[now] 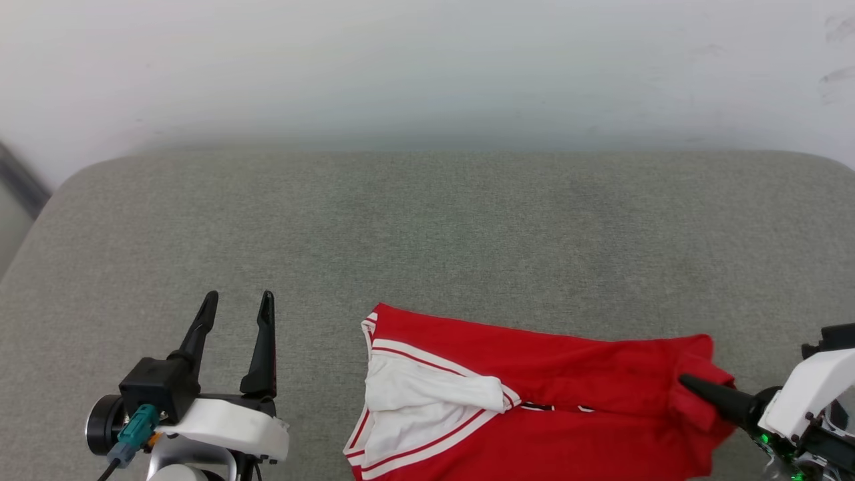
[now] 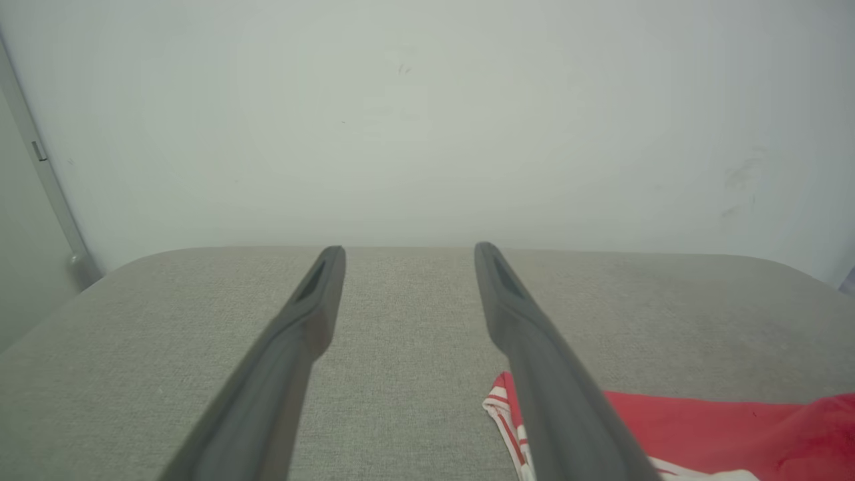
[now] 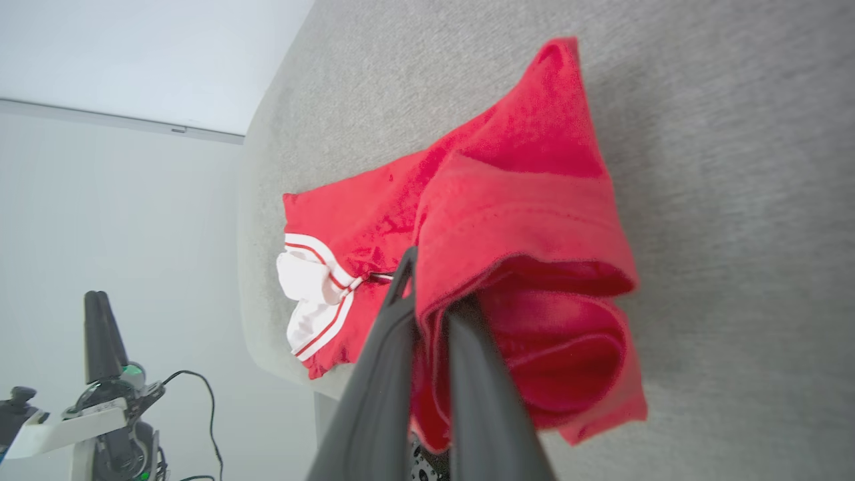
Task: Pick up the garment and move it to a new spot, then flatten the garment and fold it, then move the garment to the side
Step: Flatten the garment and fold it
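Jersey lies at the near edge of the grey desk in the head view, right of centre. It is red and partly folded, and a white sleeve with red-striped trim is turned up at its left end. The right claw reaches in from the right with its dark fingers pressed together on the bunched right end of the cloth. The left claw stands to the left of the jersey, apart from it, with its fingers spread wide and nothing between them.

From the left wrist, the left claw gapes over bare desk and points toward a pale wall. The jersey shows at the lower right, partly behind the right finger.

From the right wrist, the right claw is clamped on a thick fold of the jersey, which drapes over and around the fingers. The rest of the jersey trails across the desk to the white sleeve. The left claw stands at the lower left.
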You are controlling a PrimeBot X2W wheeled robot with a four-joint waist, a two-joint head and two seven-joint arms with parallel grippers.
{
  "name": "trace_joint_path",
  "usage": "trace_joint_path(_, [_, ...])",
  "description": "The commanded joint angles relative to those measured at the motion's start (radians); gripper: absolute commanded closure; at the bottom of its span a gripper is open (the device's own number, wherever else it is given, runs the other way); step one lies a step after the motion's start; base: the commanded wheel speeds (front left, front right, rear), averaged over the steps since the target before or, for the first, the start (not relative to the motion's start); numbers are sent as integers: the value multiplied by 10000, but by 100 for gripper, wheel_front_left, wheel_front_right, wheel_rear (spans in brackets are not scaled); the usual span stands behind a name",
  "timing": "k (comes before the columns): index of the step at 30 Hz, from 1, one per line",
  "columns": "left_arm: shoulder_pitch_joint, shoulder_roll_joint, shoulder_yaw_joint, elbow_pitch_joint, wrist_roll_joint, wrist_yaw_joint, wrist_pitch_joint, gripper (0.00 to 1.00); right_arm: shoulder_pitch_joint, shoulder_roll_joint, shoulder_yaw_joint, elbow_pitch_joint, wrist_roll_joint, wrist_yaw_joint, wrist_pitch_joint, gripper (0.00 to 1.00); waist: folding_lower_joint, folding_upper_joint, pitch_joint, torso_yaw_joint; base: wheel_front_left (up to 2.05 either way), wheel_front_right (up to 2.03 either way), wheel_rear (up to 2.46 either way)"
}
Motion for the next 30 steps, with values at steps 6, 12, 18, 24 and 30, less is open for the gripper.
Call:
trace_joint_path(6, [-192,35,-193,14,65,-108,100,0,-177,95,1498,726,2829,-4,-23,100,0,0,31,494,0,0,0])
trace_joint_path(12, [-379,-26,-295,4,56,-112,144,0,-720,95,4056,1463,4279,-2,-1173,100,0,0,208,849,0,0,0])
trace_joint_path(18, [-611,-89,-455,79,93,-218,181,0,-1532,86,6394,2121,4878,-2,-2471,100,0,0,355,1243,0,0,0])
trace_joint_path(24, [-751,-130,-477,177,85,-218,117,0,-2460,82,7989,2979,4769,-2,-4006,69,0,0,559,1462,0,0,0])
trace_joint_path(30, [-716,-167,-469,215,61,-171,71,0,-2996,85,8873,3474,4506,-2,-4987,0,0,0,640,1438,0,0,0])
